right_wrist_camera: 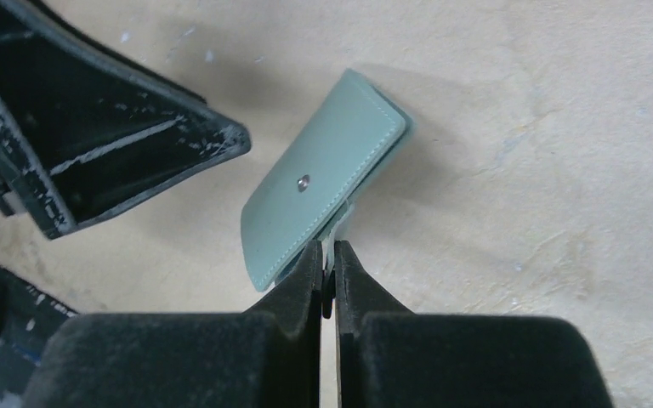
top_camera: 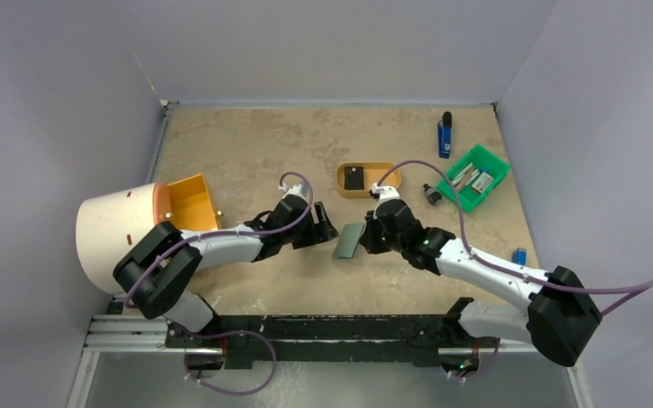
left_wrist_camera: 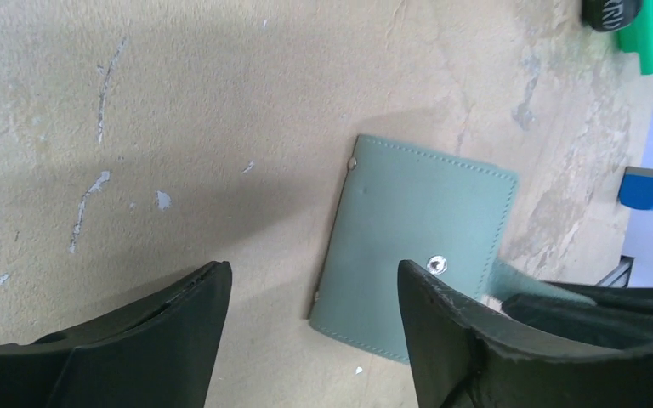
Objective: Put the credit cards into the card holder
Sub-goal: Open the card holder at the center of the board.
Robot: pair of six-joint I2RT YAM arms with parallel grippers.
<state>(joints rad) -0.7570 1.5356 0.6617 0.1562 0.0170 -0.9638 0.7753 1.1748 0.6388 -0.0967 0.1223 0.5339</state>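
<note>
Tan table (top_camera: pixel 264 144) bears the card holder (top_camera: pixel 349 241) between 2 grippers, right gripper (right_wrist_camera: pixel 327 248) clamped shut on its tab, left gripper (left_wrist_camera: pixel 312 272) open alongside; risk: thin tab slips, holder flops closed.

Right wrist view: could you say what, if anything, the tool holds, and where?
The right tool pinches the sage-green card holder by its thin edge tab.

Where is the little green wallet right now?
In the top view, the card holder is mid-table, just nearer the arms than the tan tray. It is between the open left gripper and the right gripper, which is shut on its edge.
</note>
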